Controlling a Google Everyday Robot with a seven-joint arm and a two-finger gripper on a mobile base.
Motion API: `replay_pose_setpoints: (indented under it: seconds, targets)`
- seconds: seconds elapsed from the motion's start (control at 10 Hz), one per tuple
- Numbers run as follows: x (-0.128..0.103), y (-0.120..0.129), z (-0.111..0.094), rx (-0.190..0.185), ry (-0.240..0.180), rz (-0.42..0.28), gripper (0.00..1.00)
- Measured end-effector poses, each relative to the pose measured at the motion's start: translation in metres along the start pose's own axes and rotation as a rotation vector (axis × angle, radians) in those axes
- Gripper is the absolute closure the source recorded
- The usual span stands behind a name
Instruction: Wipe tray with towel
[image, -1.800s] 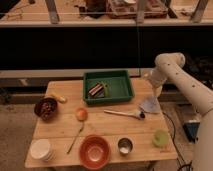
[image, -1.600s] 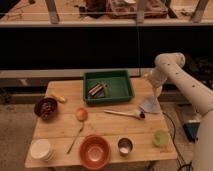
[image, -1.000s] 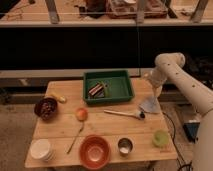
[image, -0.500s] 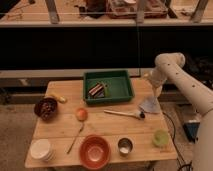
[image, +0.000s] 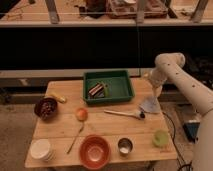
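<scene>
The green tray (image: 125, 89) stands at the back middle of the wooden table, with a striped packet (image: 96, 90) and a small green item lying in its left half. The pale blue-grey towel (image: 149, 105) lies on the table just right of the tray's front right corner. My gripper (image: 155, 91) hangs at the end of the white arm, which comes in from the right. It is right above the towel's far tip and beside the tray's right rim. It is open, and I see nothing held in it.
A long-handled utensil (image: 124, 113) lies in front of the tray. Along the front stand white bowls (image: 40, 149), an orange bowl (image: 95, 151), a metal cup (image: 125, 146) and a light green cup (image: 160, 138). A dark bowl (image: 46, 107), a banana (image: 58, 97), an orange fruit (image: 81, 114) and a spoon (image: 75, 140) are on the left.
</scene>
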Motion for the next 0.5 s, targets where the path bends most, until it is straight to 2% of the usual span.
replay_pose_setpoints:
  seconds: [0.4, 0.5]
  targets:
    - [0.0002, 0.0001, 0.0002, -0.002, -0.003, 0.003, 0.20]
    - [0.0024, 0.0018, 0.0016, -0.016, -0.016, 0.016, 0.20]
